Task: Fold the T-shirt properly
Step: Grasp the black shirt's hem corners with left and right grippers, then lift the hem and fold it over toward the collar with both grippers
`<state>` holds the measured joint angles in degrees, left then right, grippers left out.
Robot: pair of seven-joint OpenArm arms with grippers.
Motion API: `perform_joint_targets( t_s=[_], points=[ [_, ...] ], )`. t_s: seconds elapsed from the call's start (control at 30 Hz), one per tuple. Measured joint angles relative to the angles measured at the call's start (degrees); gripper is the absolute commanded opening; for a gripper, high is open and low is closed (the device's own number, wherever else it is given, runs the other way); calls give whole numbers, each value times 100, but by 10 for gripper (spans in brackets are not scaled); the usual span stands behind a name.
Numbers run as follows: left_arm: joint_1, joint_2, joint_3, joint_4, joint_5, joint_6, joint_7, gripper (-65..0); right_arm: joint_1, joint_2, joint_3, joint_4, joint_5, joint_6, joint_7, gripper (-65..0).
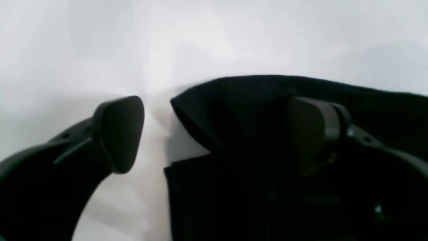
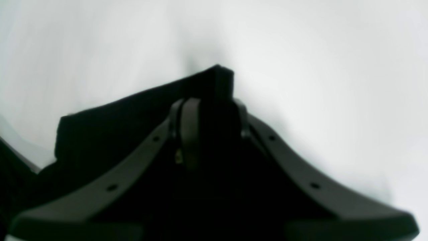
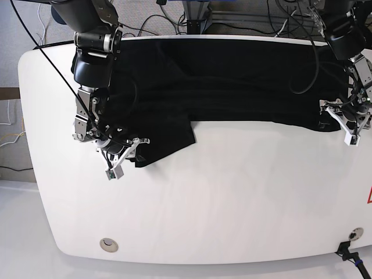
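Note:
The black T-shirt (image 3: 221, 87) lies spread across the far half of the white table (image 3: 203, 203), plain side showing, with a folded flap hanging toward the front left. My right gripper (image 3: 119, 160) sits at that flap's front-left corner. In the right wrist view its jaws (image 2: 214, 113) are closing on a black corner of the T-shirt (image 2: 117, 124). My left gripper (image 3: 349, 125) is at the shirt's right end. It stands wide open (image 1: 217, 134), one finger (image 1: 118, 134) over bare table and the other over the cloth, with the T-shirt's edge (image 1: 240, 107) between them.
Cables (image 3: 232, 17) run behind the table's far edge. A round hole (image 3: 107, 244) sits near the front left corner, and a cable plug (image 3: 349, 253) lies at the front right. Bare white table surface fills the near half.

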<state>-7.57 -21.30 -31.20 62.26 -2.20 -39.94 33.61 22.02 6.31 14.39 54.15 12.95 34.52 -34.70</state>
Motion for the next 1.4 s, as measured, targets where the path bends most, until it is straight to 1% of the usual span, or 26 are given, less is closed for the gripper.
perform_joint_targets(
  t_s=[0.07,0.1,0.13,0.17,0.2,0.3,0.37,0.4,0.43,0.63,0.7,0.77,0.83,0.9,0.97,1.0,1.07,1.2,1.23,1.4],
  points=[
    [-11,4,0,-31,-57,0,-2,-34,2,-2,0,0,-4,0,0,-512],
    [-31,2,0,-31,-31,0,4,-54,0,-11,0,0,-2,0,4,-519],
    [-39,2,0,-31,-15,0,4,-97,0,-9,0,0,-4,0,0,-547],
    [-37,0,26,-31,-17,0,2,-150,0,-9,0,0,-4,0,-2,-590],
    [-33,-2,92,-31,-28,2,-2,-222,0,-9,-2,0,-9,0,-4,-645],
    [-68,13,203,-28,-37,-17,-2,-453,-2,-9,-4,0,-28,-2,-13,-650],
    [-63,13,201,-28,-37,-22,0,-586,-2,-9,-4,0,-46,-2,-20,-650],
    [-66,15,201,-28,-42,-20,-2,-631,-2,-11,-4,0,-46,-2,-20,-650],
    [-59,13,201,-28,-37,-22,0,-650,-2,-11,-4,0,-46,-2,-22,-650],
    [-68,13,190,-28,-37,-15,4,-650,-2,-11,-4,46,-22,0,-72,-650],
    [-44,44,109,188,7,-20,118,-650,-24,-13,-15,278,-74,-4,-404,-650],
    [-20,68,-28,610,-13,-39,109,-650,-52,-13,-11,590,-109,-11,-745,-650],
    [-63,120,-59,938,11,7,90,-650,-68,-13,-9,981,-101,-9,-1034,-650],
    [-46,197,-52,1272,-33,-15,216,-650,-44,-24,4,1364,-90,-7,-1300,-650],
    [-26,229,-46,1580,-9,-39,481,-650,-15,-22,0,1620,63,-7,-1473,-650],
    [-20,223,-68,1707,-22,-39,503,-650,-20,-17,2,1718,210,-7,-1526,-650],
    [-37,192,-118,1845,-22,-39,540,-650,-35,7,-13,1832,400,-4,-1547,-650],
    [-52,214,-125,1967,-17,-42,544,-650,192,103,-17,1801,385,-2,-1617,-650],
    [-68,208,-125,1985,-20,-42,544,-650,278,136,-9,1808,387,-2,-1554,-650],
    [-426,186,-120,1976,-37,-42,542,-650,647,155,-22,1812,404,0,-1530,-650]
  ],
)
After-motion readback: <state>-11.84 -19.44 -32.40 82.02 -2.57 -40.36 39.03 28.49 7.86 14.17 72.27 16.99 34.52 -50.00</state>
